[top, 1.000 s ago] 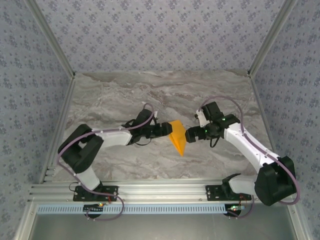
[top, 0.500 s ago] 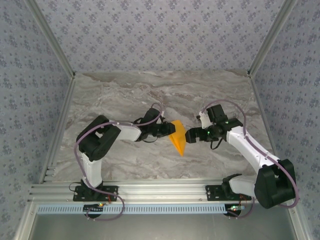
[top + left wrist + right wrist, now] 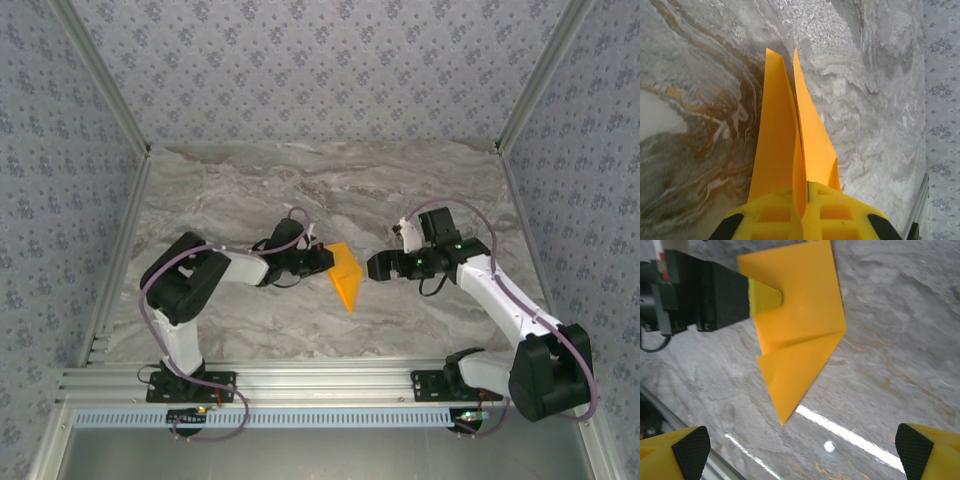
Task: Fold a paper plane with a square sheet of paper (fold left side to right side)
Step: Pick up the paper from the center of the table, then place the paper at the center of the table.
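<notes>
The grey marble-patterned bench carries the left arm and right arm, which reach in from its near edge and face each other around the middle of the surface. Between them is the square sheet of paper, bright orange and folded into a creased wedge with 1 sharp point aimed at the near edge. The left gripper is clenched on the paper's left edge, its yellow fingers pinching the layers, while the right gripper stands spread wide and empty just beside the paper's right edge.
</notes>
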Motion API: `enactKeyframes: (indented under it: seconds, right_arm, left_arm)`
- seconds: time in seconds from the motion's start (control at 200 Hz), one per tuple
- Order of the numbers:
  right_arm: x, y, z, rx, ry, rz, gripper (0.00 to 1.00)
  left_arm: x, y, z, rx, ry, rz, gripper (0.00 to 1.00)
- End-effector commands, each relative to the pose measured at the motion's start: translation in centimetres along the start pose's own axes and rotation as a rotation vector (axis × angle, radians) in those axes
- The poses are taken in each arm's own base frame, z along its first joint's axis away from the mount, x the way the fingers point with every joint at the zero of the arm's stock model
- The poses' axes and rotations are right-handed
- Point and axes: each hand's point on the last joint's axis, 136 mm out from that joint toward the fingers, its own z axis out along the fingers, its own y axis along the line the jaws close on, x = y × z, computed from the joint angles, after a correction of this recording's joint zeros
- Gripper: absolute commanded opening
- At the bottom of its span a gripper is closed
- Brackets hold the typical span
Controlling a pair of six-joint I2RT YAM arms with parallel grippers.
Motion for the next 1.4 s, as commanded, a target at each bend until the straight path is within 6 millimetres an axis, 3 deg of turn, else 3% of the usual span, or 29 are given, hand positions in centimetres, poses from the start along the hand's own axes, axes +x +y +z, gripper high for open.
enactKeyframes:
  seconds: [0.0, 0.14, 0.33, 0.495, 0.759, 0.979, 1.394]
  right_arm:
    - [-1.2, 2.5, 0.1, -0.159, -0.037, -0.044, 1.0]
    - [-2.3, 4.0, 1.3, -0.299, -0.045, -0.077, 0.99]
    - [-3.5, 3.9, 3.7, -0.39, -0.025, -0.104, 0.93]
    - [-4.0, 3.6, 5.5, -0.435, 0.001, -0.109, 0.92]
    - [-3.8, 3.6, 7.5, -0.515, 0.041, -0.107, 0.83]
    - [-3.6, 3.8, 8.1, -0.564, 0.072, -0.105, 0.64]
    - [-2.4, 2.7, 8.1, -0.499, 0.105, -0.099, 0.29]
  left_arm:
    - [-0.8, -2.9, -2.1, 0.117, -0.031, 0.086, 0.0]
    - [-0.5, -3.5, -3.9, 0.182, -0.041, 0.112, 0.0]
    - [0.3, -4.6, -5.7, 0.239, -0.038, 0.171, 0.0]
    - [0.9, -5.5, -6.4, 0.284, -0.023, 0.206, 0.0]
    - [1.4, -5.9, -6.6, 0.311, -0.001, 0.22, 0.0]
    - [1.4, -5.8, -6.3, 0.307, 0.01, 0.215, 0.0]
    - [1.3, -4.5, -5.0, 0.275, 0.031, 0.18, 0.0]
